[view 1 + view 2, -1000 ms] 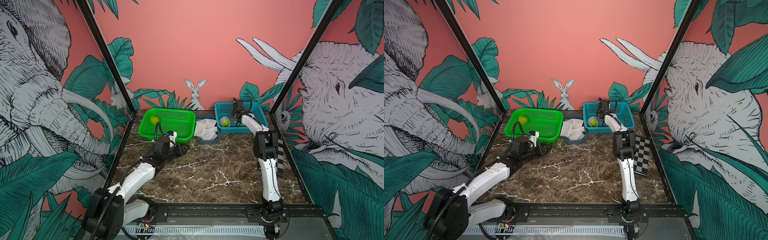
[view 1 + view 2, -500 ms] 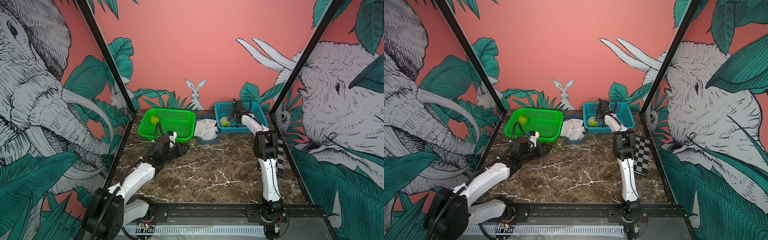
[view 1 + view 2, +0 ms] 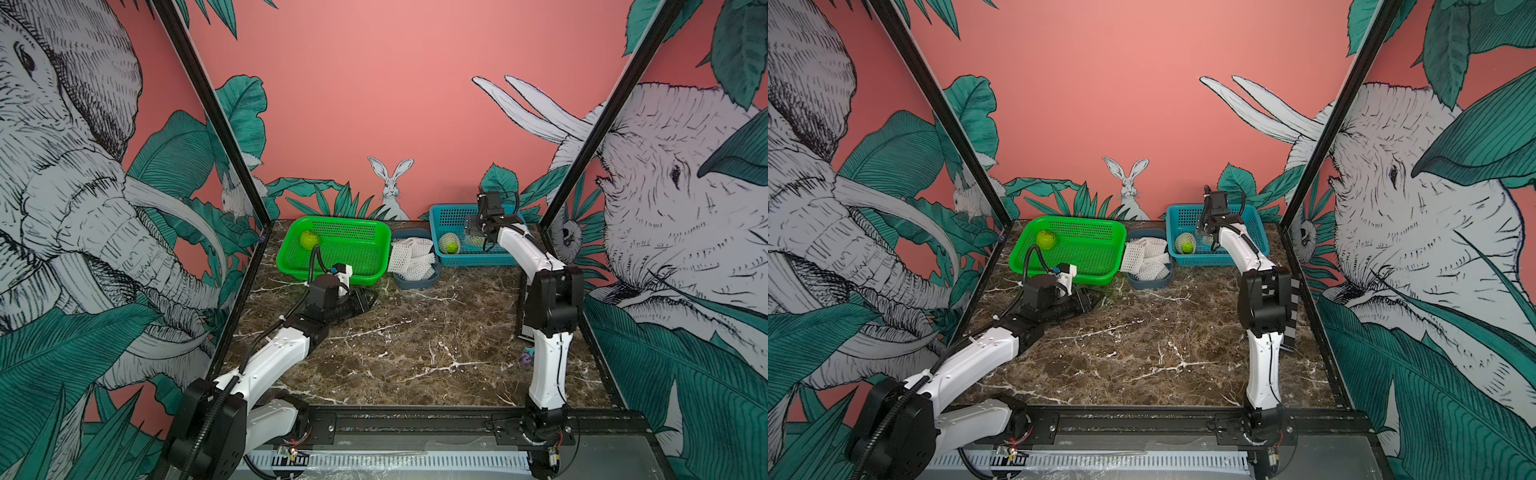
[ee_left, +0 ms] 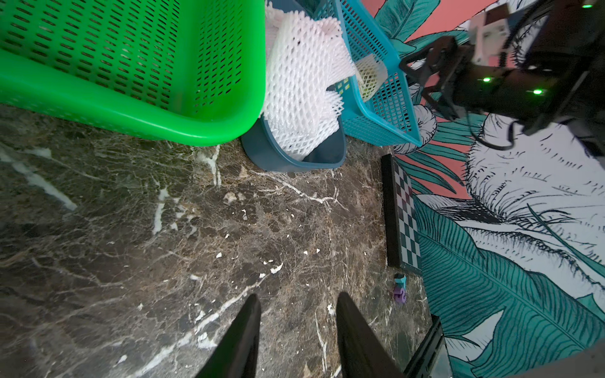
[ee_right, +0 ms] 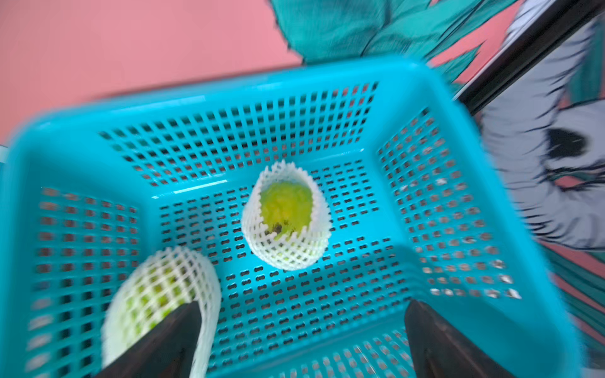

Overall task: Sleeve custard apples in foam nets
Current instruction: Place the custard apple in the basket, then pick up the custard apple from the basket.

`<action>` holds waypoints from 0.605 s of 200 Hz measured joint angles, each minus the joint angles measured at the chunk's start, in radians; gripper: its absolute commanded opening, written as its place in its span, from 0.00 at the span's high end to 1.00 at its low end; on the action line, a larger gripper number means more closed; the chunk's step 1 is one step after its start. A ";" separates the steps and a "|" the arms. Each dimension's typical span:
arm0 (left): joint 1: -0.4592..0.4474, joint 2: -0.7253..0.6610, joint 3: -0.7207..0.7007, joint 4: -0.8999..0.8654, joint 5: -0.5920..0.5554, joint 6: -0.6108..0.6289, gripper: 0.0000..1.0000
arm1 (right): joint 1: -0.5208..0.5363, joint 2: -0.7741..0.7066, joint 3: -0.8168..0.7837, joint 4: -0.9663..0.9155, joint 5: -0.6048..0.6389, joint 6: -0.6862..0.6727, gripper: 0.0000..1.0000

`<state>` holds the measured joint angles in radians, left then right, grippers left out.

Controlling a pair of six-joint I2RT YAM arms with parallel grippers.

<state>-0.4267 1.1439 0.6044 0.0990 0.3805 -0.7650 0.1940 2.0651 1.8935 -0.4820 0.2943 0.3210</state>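
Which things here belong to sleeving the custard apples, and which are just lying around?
Part of the job: bare custard apple in the green basket; two sleeved custard apples in the blue basket; spare foam nets in the grey-blue tub.
Lying about: checkerboard card and small purple object near the table's right edge.

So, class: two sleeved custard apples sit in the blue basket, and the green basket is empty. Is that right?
No. The green basket is not empty: one bare custard apple lies in it, seen in both top views. Two sleeved custard apples do sit in the blue basket.
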 measured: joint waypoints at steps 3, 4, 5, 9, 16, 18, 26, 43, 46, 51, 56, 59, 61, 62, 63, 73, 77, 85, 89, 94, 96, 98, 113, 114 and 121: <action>0.000 0.000 0.001 -0.003 -0.001 0.001 0.57 | 0.000 -0.016 -0.009 0.002 -0.002 0.000 0.01; 0.000 0.000 0.002 -0.003 -0.001 0.001 0.56 | 0.000 -0.024 -0.013 0.003 -0.003 0.000 0.01; 0.000 0.000 0.002 -0.004 -0.002 0.002 0.56 | 0.000 -0.029 -0.015 0.002 -0.003 0.000 0.01; 0.000 0.000 0.003 -0.005 -0.004 0.003 0.56 | 0.000 -0.055 -0.029 0.006 -0.008 0.001 0.01; 0.000 0.000 0.010 -0.013 -0.008 0.006 0.54 | 0.003 -0.097 -0.054 0.014 -0.018 0.001 0.01; 0.000 0.000 0.012 -0.017 -0.010 0.007 0.54 | 0.003 -0.105 -0.059 0.015 -0.019 0.001 0.01; 0.000 0.000 0.023 -0.029 -0.019 0.011 0.49 | 0.004 -0.158 -0.096 0.029 -0.031 0.003 0.02; 0.000 0.000 0.065 -0.080 -0.043 0.028 0.44 | 0.011 -0.248 -0.177 0.053 -0.065 0.006 0.03; 0.000 0.000 0.075 -0.093 -0.050 0.033 0.40 | 0.013 -0.266 -0.195 0.061 -0.073 0.007 0.03; 0.000 0.000 0.095 -0.117 -0.060 0.038 0.37 | 0.017 -0.289 -0.222 0.068 -0.087 0.008 0.03; 0.001 0.000 0.117 -0.143 -0.071 0.047 0.35 | 0.023 -0.313 -0.251 0.078 -0.101 0.008 0.03; 0.003 0.000 0.130 -0.156 -0.079 0.052 0.32 | 0.027 -0.326 -0.268 0.082 -0.109 0.008 0.03; 0.003 0.000 0.139 -0.167 -0.084 0.055 0.30 | 0.030 -0.336 -0.281 0.087 -0.118 0.008 0.03; 0.003 0.000 0.142 -0.171 -0.085 0.055 0.29 | 0.031 -0.339 -0.285 0.087 -0.121 0.008 0.03; 0.003 0.000 0.149 -0.178 -0.087 0.056 0.28 | 0.034 -0.345 -0.294 0.089 -0.124 0.008 0.03; 0.010 0.000 0.194 -0.222 -0.112 0.074 0.20 | 0.050 -0.385 -0.351 0.105 -0.162 0.010 0.03; 0.012 0.000 0.214 -0.241 -0.122 0.078 0.19 | 0.058 -0.401 -0.378 0.114 -0.180 0.011 0.03; 0.021 0.003 0.253 -0.282 -0.143 0.091 0.14 | 0.074 -0.430 -0.427 0.132 -0.211 0.013 0.03; 0.028 0.006 0.277 -0.307 -0.153 0.098 0.11 | 0.082 -0.446 -0.452 0.140 -0.228 0.016 0.03; 0.038 0.014 0.306 -0.337 -0.165 0.110 0.11 | 0.090 -0.463 -0.482 0.149 -0.250 0.017 0.03; 0.041 0.017 0.315 -0.344 -0.167 0.113 0.10 | 0.095 -0.470 -0.495 0.154 -0.263 0.019 0.03; 0.046 0.021 0.328 -0.355 -0.170 0.116 0.10 | 0.097 -0.478 -0.507 0.159 -0.270 0.020 0.03; 0.085 0.070 0.432 -0.439 -0.201 0.155 0.09 | 0.125 -0.534 -0.600 0.201 -0.336 0.032 0.02; 0.090 0.076 0.441 -0.448 -0.204 0.158 0.09 | 0.127 -0.536 -0.603 0.202 -0.338 0.032 0.02; 0.108 0.105 0.490 -0.484 -0.221 0.176 0.08 | 0.142 -0.560 -0.641 0.219 -0.364 0.036 0.01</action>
<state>-0.3191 1.2491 1.0943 -0.3851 0.1593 -0.5892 0.3359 1.5047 1.2526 -0.2634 -0.0700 0.3569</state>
